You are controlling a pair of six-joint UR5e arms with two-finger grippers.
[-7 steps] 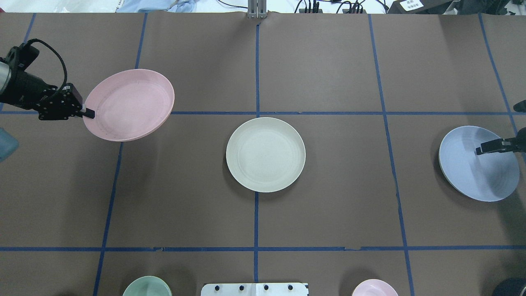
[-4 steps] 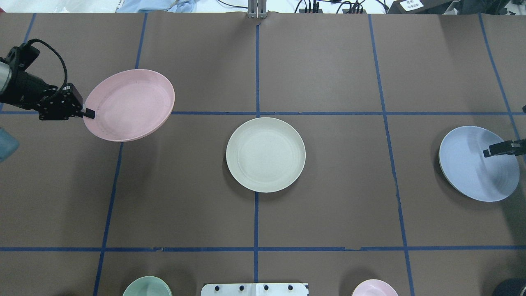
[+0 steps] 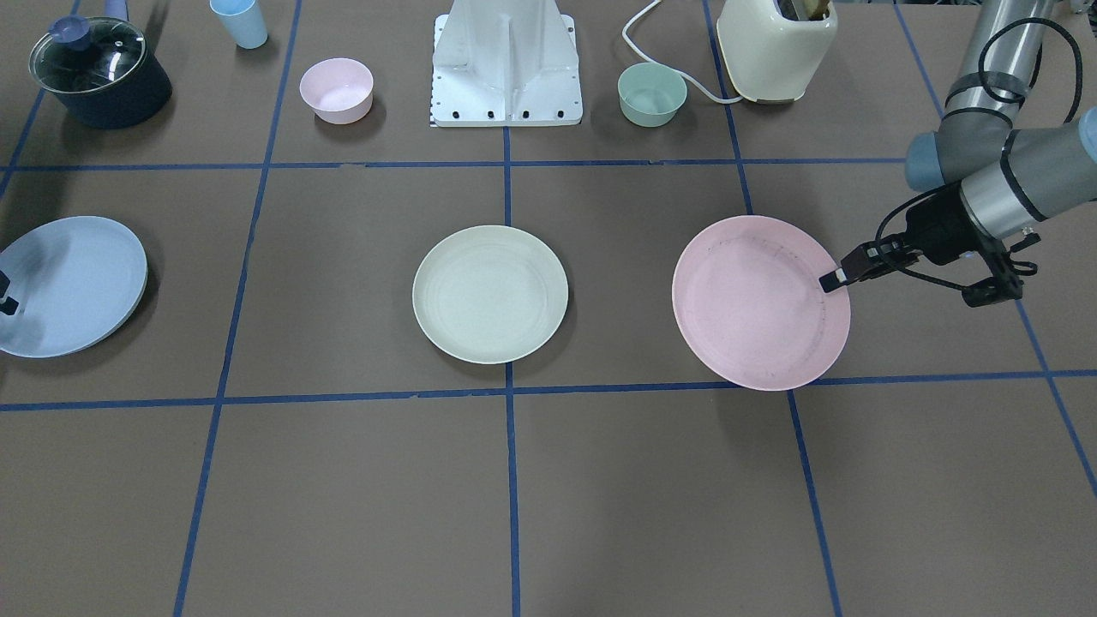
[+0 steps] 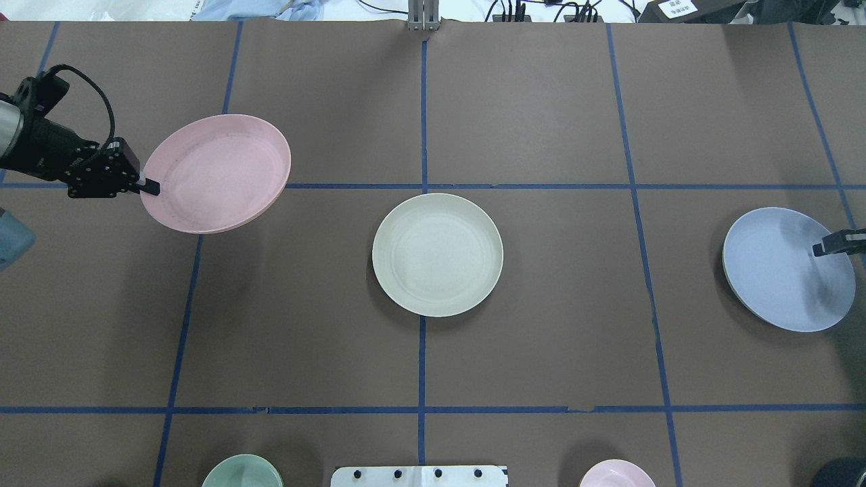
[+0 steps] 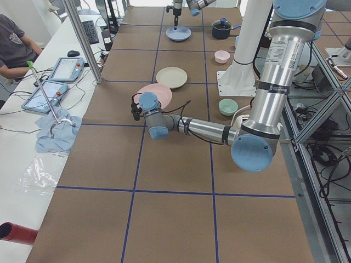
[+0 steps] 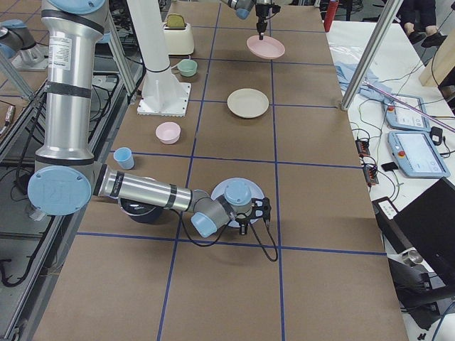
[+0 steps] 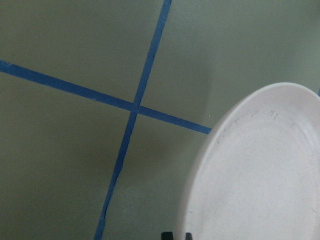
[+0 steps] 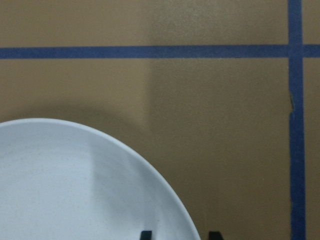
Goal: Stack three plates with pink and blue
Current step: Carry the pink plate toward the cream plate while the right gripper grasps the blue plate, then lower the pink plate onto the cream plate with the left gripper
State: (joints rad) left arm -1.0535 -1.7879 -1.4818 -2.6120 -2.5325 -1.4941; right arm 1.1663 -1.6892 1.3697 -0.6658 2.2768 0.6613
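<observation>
Brown table [image 4: 541, 122], blue tape grid [image 4: 423, 372]. Overhead reading: pale cream-green plate [image 4: 437, 254] flat at centre; light blue plate [image 4: 778, 270] at 3 o'clock; white base plate [image 4: 419, 476] at 6; green bowl [image 4: 241, 471] at 7; pink bowl [image 4: 616, 473] at 5. The robot's edge also carries a pot [image 3: 98, 73], blue cup [image 3: 240, 23] and toaster [image 3: 776, 47].

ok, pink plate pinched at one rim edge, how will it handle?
Likely stiff: the pink plate juts out from the left gripper with no visible sag. Probably light, since a rim pinch alone carries it. It looks tilted, so it may pivot or slip if swung fast.
</observation>
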